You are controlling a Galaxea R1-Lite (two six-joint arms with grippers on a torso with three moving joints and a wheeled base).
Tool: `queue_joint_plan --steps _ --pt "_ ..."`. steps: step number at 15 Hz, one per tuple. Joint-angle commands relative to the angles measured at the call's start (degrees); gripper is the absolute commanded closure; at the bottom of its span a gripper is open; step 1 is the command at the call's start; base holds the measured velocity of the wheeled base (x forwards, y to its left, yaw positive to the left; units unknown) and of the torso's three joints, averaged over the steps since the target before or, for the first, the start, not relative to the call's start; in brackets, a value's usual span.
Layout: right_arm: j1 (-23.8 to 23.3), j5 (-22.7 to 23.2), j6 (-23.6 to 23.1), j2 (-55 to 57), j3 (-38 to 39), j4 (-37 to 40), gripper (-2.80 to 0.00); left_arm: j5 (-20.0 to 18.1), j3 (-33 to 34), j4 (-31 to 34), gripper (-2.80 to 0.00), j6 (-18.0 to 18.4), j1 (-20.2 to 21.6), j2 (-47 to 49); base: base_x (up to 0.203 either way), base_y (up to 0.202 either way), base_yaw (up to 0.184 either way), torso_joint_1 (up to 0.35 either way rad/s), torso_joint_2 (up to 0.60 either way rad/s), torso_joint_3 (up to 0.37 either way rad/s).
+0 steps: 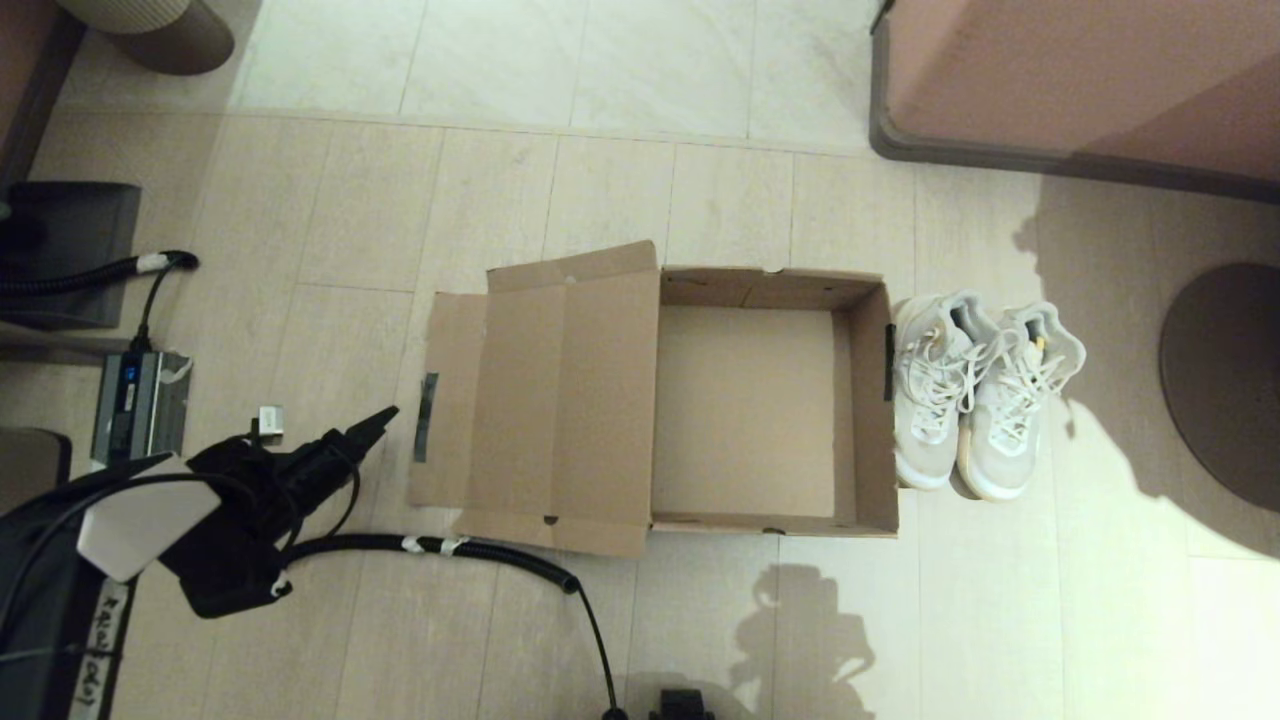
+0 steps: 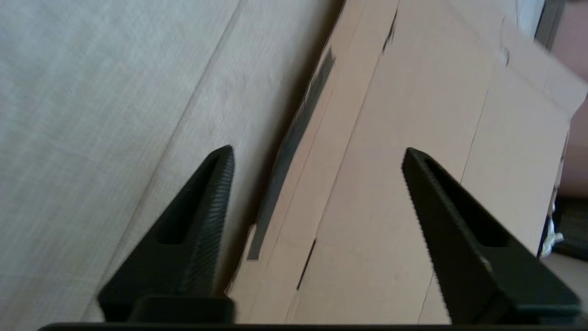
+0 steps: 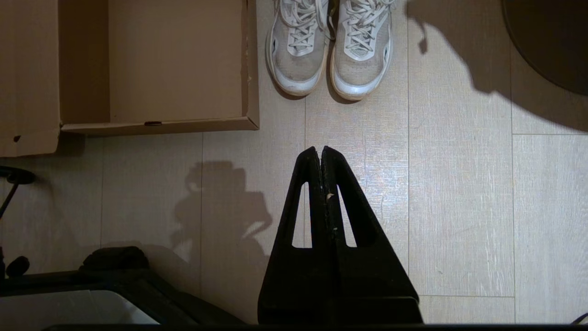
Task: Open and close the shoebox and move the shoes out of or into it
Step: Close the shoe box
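Observation:
The brown cardboard shoebox (image 1: 872, 400) stands open on the floor, and its inside is bare. Its hinged lid (image 1: 540, 400) lies spread flat to the left, with a black tape strip (image 1: 427, 415) on the outer flap. The two white sneakers (image 1: 985, 395) stand side by side on the floor, just right of the box, toes toward me. My left gripper (image 1: 378, 418) is open and hovers left of the lid's taped edge. In the left wrist view the lid (image 2: 413, 184) and tape (image 2: 294, 138) lie between its spread fingers (image 2: 317, 151). My right gripper (image 3: 320, 149) is shut and empty, over bare floor nearer me than the shoes (image 3: 330, 50).
A black corrugated cable (image 1: 450, 548) runs across the floor in front of the lid. A grey device (image 1: 140, 400) and a small white object (image 1: 270, 420) sit at the left. Pink furniture (image 1: 1080, 80) stands at the back right, and a dark round base (image 1: 1225, 380) at the right.

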Motion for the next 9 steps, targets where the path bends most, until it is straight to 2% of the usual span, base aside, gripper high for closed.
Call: queue_joint_plan --steps 1,9 --pt "0.02 -0.05 0.02 0.03 0.26 -0.04 0.0 -0.21 -1.12 -0.48 -2.8 -0.25 -0.55 2.43 0.0 0.0 0.0 0.0 0.0 0.0" --pt "0.02 -0.08 0.11 0.0 0.26 -0.04 0.0 -0.12 -2.99 -0.48 -2.8 -0.19 -3.59 4.47 0.0 0.0 0.0 0.0 0.0 0.0"
